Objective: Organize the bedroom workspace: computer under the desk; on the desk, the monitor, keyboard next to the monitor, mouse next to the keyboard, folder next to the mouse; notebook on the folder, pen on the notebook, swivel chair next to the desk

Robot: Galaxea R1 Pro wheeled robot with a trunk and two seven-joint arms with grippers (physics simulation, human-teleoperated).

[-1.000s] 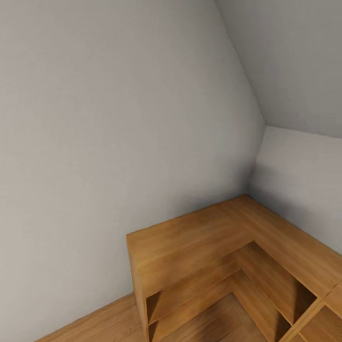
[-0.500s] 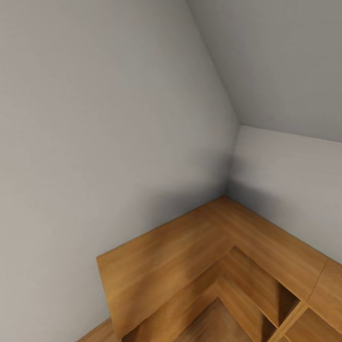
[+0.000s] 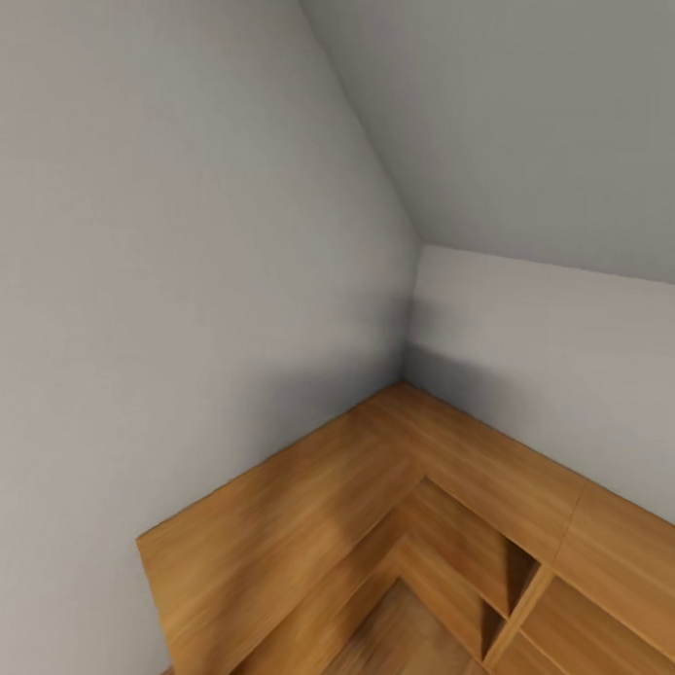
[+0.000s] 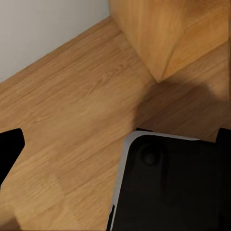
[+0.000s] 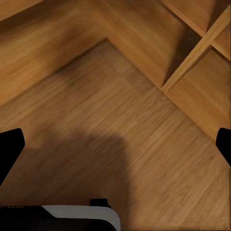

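A corner of the bedroom is faced, where pale grey walls (image 3: 185, 254) meet under a sloped ceiling (image 3: 540, 121) above L-shaped light-wood shelves (image 3: 391, 485) that wrap the corner from near left to far right. None of the task's things can be placed from these views, so the desk, monitor, keyboard, mouse, folder, notebook, pen, chair and computer are judged to lie elsewhere in the room. The left gripper (image 4: 115, 149) and right gripper (image 5: 115, 149) are held over the light wood floor (image 5: 120, 130) with fingertips spread wide and nothing between them. How much has been arranged cannot be told; the workspace is yet to be reached.
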